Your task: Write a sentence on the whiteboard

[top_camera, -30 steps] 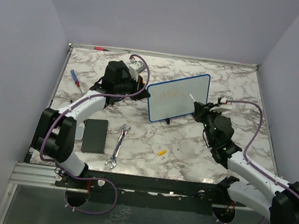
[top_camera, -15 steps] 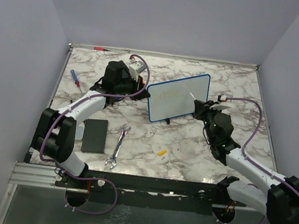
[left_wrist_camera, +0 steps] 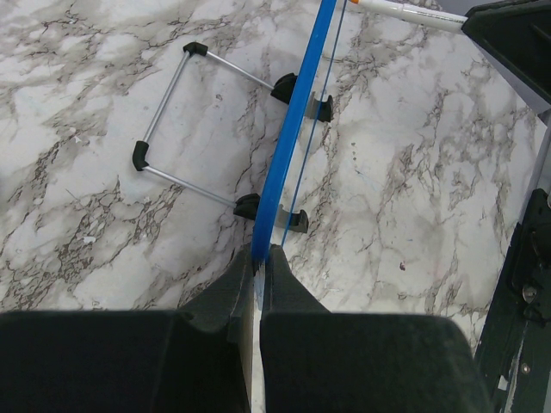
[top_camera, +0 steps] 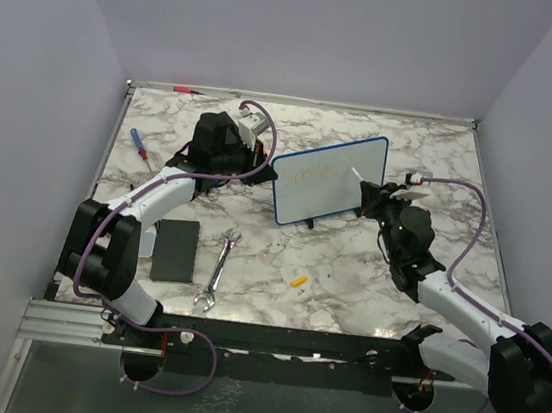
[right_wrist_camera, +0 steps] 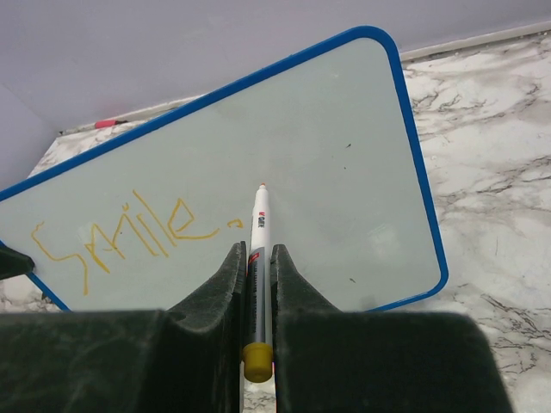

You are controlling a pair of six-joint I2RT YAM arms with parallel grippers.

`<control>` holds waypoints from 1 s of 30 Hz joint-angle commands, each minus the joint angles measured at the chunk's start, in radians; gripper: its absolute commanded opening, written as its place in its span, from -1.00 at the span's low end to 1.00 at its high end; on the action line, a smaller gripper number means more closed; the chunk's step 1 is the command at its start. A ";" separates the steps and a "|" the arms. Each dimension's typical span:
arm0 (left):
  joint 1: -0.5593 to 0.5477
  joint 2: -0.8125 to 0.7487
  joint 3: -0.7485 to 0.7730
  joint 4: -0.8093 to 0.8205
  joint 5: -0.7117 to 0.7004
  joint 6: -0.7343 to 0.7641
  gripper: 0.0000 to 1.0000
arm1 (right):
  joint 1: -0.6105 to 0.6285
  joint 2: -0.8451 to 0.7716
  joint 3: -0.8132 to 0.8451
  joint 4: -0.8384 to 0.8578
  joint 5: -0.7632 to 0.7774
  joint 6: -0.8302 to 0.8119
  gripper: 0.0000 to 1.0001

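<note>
The whiteboard (top_camera: pixel 332 173), white with a blue frame, stands tilted on its wire stand mid-table. My left gripper (left_wrist_camera: pixel 261 256) is shut on the board's left edge (left_wrist_camera: pixel 297 112), seen edge-on in the left wrist view. The sentence (right_wrist_camera: pixel 112 232) so reads "Smile" in yellow, followed by a small dot, on the board's left half (top_camera: pixel 306 177). My right gripper (right_wrist_camera: pixel 256 255) is shut on a white marker (right_wrist_camera: pixel 261 228) with a yellow rear end. Its tip points at the board just right of the dot. From above, the right gripper (top_camera: pixel 373 196) sits at the board's right side.
The board's wire stand (left_wrist_camera: pixel 185 112) with black feet lies behind it. A wrench (top_camera: pixel 218 268), a flat black pad (top_camera: pixel 177 250) and a small yellow cap (top_camera: pixel 298 281) lie near the front. A blue-handled screwdriver (top_camera: pixel 139 142) is at the left, a red pen (top_camera: pixel 183 88) at the back edge.
My right gripper with the marker has shifted slightly right and toward the back along the board. The left arm and the board have not moved.
</note>
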 commanded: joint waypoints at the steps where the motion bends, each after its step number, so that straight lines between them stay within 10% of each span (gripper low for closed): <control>1: -0.009 -0.018 -0.014 -0.008 -0.004 0.010 -1.00 | -0.010 0.019 0.017 0.043 -0.038 0.008 -0.99; 30: -0.011 -0.011 -0.009 -0.011 -0.002 0.012 -1.00 | -0.011 0.069 0.028 0.067 -0.140 -0.024 -0.99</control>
